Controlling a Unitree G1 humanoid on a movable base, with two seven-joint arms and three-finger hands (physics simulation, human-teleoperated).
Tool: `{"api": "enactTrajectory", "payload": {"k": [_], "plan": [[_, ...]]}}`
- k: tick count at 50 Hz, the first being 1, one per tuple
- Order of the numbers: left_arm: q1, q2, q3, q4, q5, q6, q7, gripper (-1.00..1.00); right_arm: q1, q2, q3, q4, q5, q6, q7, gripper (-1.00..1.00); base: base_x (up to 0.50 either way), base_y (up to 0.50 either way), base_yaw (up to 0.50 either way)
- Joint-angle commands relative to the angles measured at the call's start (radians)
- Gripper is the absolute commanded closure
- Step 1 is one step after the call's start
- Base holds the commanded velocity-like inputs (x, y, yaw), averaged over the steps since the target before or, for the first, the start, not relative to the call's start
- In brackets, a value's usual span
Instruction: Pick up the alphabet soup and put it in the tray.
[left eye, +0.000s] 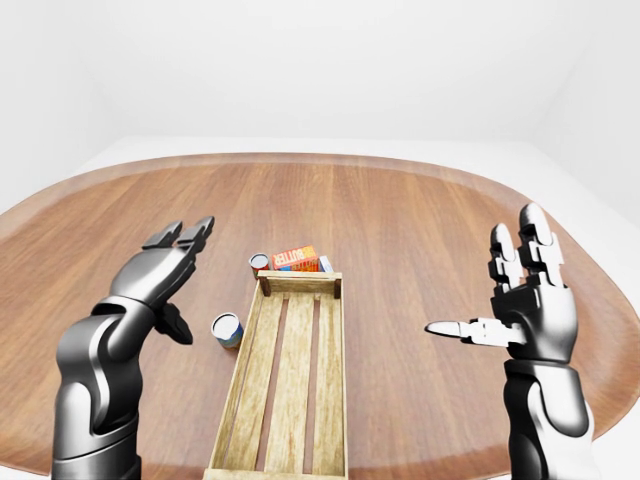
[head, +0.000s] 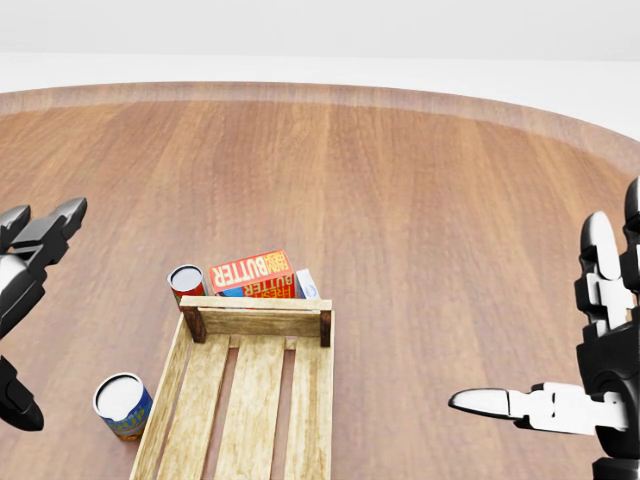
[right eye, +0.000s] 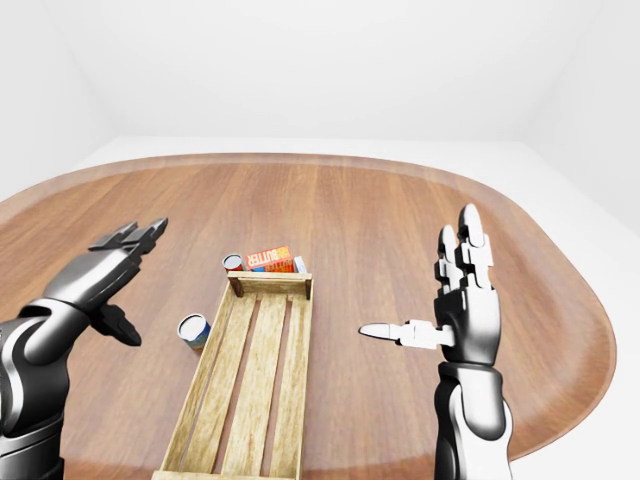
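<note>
Right, your target, the short blue-labelled soup can with the white top (head: 122, 405), stands upright on the round brown wooden table (head: 420, 200). It's just left of the long slatted wooden tray (head: 258, 322), beside the tray's left rail and outside it. In the head view it sits low and left, beside the far half of the tray. Nothing is touching it.

The tray runs near-to-far, and its slats are bare. Two distractors sit just past its far end:
- a small red can with a pale top (head: 186, 282), upright at the far left corner
- an orange-red butter box (head: 250, 272), just right of that can and against the far end board. Something pale blue-white shows at the box's right end, too small to identify.

Your left hand (left eye: 165, 270) is above the table, left of the soup can and well clear of it. The fingers are stretched out flat and pointing away towards the far side, the thumb hangs down, and the hand grips nothing. In the left-eye view the dark thumb tip is the part nearest the can, with a gap between them.

Your right hand (left eye: 525, 300) is raised well to the right of the tray. The fingers point up, the thumb sticks out leftward, and the hand is fully spread and empty.
</note>
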Motion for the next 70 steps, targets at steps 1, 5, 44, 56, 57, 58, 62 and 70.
{"api": "enactTrajectory", "payload": {"k": [1, 5, 44, 56, 57, 58, 62, 70], "plan": [[-0.047, 0.008, 0.0, 0.039, 0.179, -0.008, 0.0, -1.0, 0.003, 0.001, -0.003, -0.014, 0.009, 0.0, 0.001, -1.0, 0.0, 0.0, 0.0], [-0.029, -0.005, -0.016, 0.076, 0.195, -0.015, 0.0, -1.0, 0.002, 0.002, -0.002, -0.011, 0.011, 0.0, 0.002, -1.0, 0.0, 0.0, 0.0], [0.005, -0.045, -0.137, 0.441, 0.236, -0.026, 0.0, -1.0, -0.013, -0.008, 0.01, 0.004, -0.015, 0.0, -0.019, -1.0, 0.0, 0.0, 0.0], [0.005, -0.044, -0.138, 0.441, 0.235, -0.025, 0.0, -1.0, -0.014, -0.007, 0.009, 0.004, -0.017, 0.0, -0.017, -1.0, 0.0, 0.0, 0.0], [0.005, -0.044, -0.138, 0.441, 0.235, -0.025, 0.0, -1.0, -0.014, -0.007, 0.009, 0.004, -0.017, 0.0, -0.017, -1.0, 0.0, 0.0, 0.0], [-0.01, -0.041, -0.14, 0.468, 0.229, -0.033, 0.0, -1.0, -0.012, -0.006, 0.007, -0.001, -0.017, 0.0, -0.017, -1.0, 0.0, 0.0, 0.0], [-0.093, -0.028, -0.159, 0.57, 0.221, 0.008, 0.0, -1.0, -0.013, -0.006, -0.006, 0.001, -0.008, 0.0, -0.014, -1.0, 0.0, 0.0, 0.0], [-0.115, -0.016, -0.18, 0.639, 0.21, 0.008, 0.0, -1.0, -0.015, -0.006, -0.01, 0.0, -0.002, 0.0, -0.013, -1.0, 0.0, 0.0, 0.0]]}}
